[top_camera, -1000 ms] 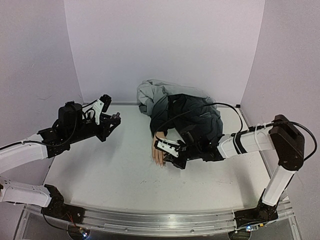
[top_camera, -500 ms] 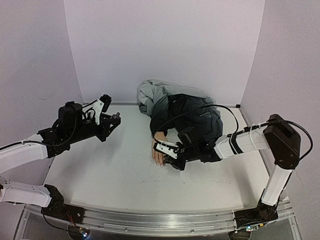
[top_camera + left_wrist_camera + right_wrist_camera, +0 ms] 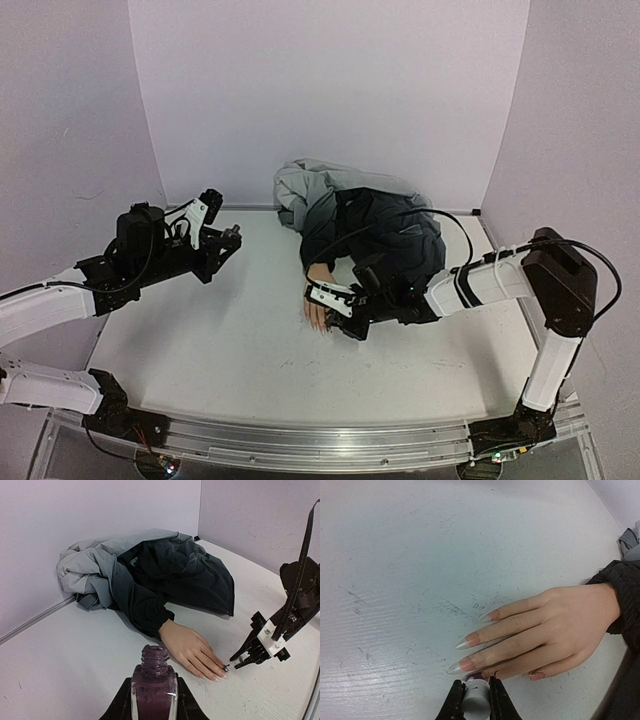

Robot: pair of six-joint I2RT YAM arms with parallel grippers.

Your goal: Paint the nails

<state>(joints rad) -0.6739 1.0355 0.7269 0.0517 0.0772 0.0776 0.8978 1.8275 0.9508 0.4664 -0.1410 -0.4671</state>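
Observation:
A pale peach mannequin hand (image 3: 555,630) lies palm down on the white table, wrist in a dark jacket sleeve; it also shows in the top view (image 3: 318,311) and the left wrist view (image 3: 192,649). Its nails (image 3: 468,641) are long, pointed and mostly skin-toned. My right gripper (image 3: 474,696) is shut on the white brush cap (image 3: 475,698), its tip at a fingertip where dark polish shows. My left gripper (image 3: 153,702) is shut on the open purple polish bottle (image 3: 154,685), held well left of the hand (image 3: 215,243).
A grey and black jacket (image 3: 365,215) is heaped at the back of the table against the wall, its sleeve reaching the hand. Lilac walls close the back and both sides. The table (image 3: 220,340) shows scuff marks near the fingertips.
My right gripper has edged left with the brush cap, closer onto the fingertips. The left arm and bottle have not moved.

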